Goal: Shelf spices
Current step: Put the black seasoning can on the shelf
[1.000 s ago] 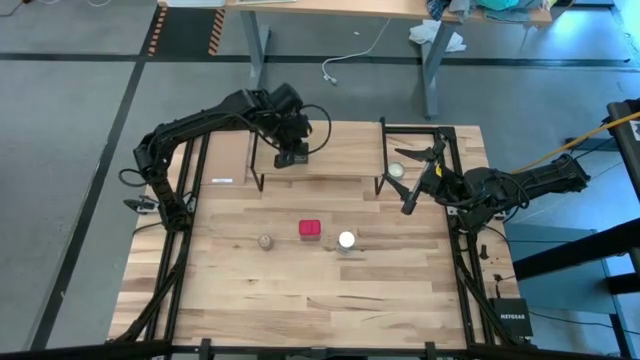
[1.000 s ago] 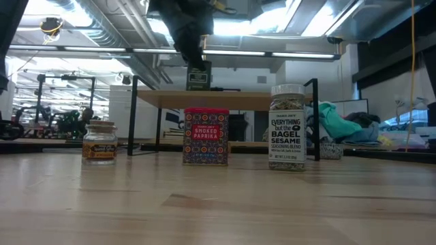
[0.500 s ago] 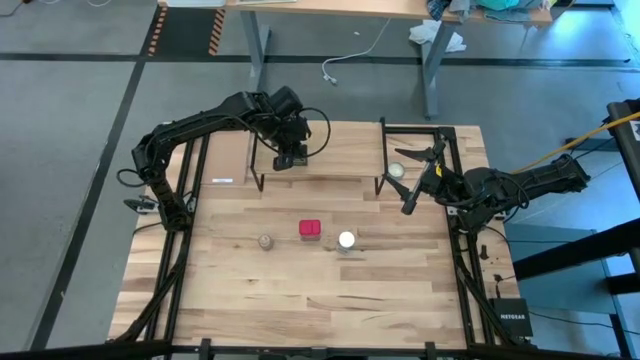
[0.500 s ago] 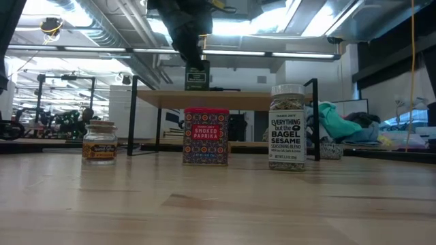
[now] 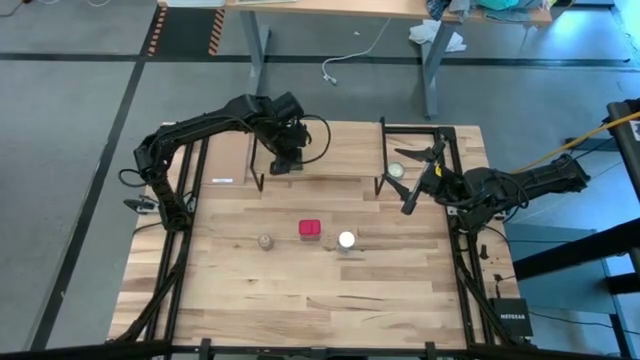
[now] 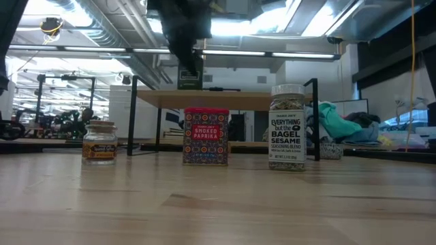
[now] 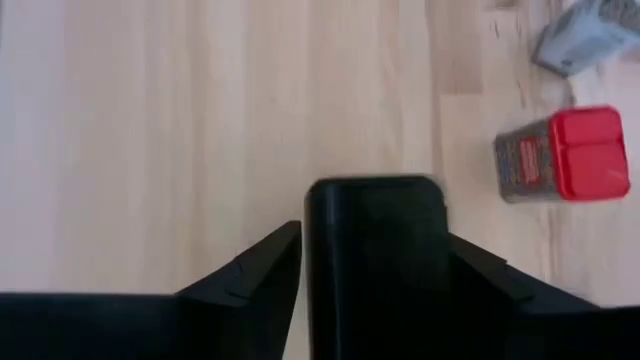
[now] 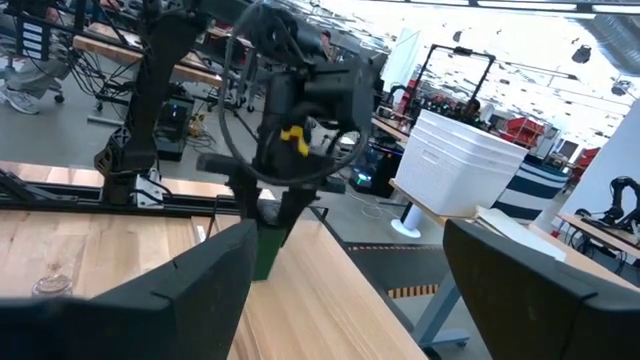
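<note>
My left gripper [image 5: 283,162] is over the left part of the shelf [image 5: 340,150], part open around the dark square tin [image 6: 189,76]. The tin's base is just over the light-wood board [image 6: 231,99]; whether it touches, I cannot tell. On the table stand the tan-grey round jar [image 5: 265,241], the red square box [image 5: 310,229] and the clear white-lidded jar [image 5: 346,240], in a row nearer than the shelf. The low view shows them as jar [image 6: 99,141], box [image 6: 206,136] and jar [image 6: 287,126]. My right gripper [image 5: 418,180] waits open at the shelf's right end. My left gripper [image 7: 372,232] stands loosely open at two opposite side walls [image 7: 320,250] of the dark tin, one finger [image 7: 250,275] on each side. The fingers come from above, pointing down, onto its upper part [image 6: 189,67]. The tin stays upright below the fingers.
A squat round jar [image 5: 397,170] lies beside the shelf's right legs, close to my right gripper. The shelf's thin black legs [image 6: 134,116] stand behind the row of spices. The wide near part of the plank table [image 5: 320,300] is bare wood.
My left gripper, now part open around the dark tin, has moved over the shelf slightly toward the table's near edge. The tin has stayed upright.
</note>
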### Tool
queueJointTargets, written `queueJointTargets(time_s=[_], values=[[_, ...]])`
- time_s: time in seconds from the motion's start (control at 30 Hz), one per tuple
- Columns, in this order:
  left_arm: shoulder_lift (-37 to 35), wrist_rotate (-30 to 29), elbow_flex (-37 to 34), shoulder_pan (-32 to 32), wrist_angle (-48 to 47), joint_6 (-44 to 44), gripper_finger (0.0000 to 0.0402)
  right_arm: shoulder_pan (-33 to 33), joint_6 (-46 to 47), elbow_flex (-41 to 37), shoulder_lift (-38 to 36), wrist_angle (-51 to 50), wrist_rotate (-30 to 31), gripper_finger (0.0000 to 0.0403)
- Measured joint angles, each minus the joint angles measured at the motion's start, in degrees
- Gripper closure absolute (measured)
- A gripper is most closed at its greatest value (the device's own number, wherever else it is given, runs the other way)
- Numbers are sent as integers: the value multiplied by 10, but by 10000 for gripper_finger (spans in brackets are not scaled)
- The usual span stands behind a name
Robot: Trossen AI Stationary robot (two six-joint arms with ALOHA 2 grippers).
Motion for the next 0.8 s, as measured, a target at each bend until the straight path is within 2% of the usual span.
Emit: queueJointTargets(time_s=[0.6,0.8], values=[[-28,-12,0,1,59,1,210,0,0,0,0,-4,0,77],[-63,-18,1,1,96,-1,210,0,0,0,0,-4,0,77]])
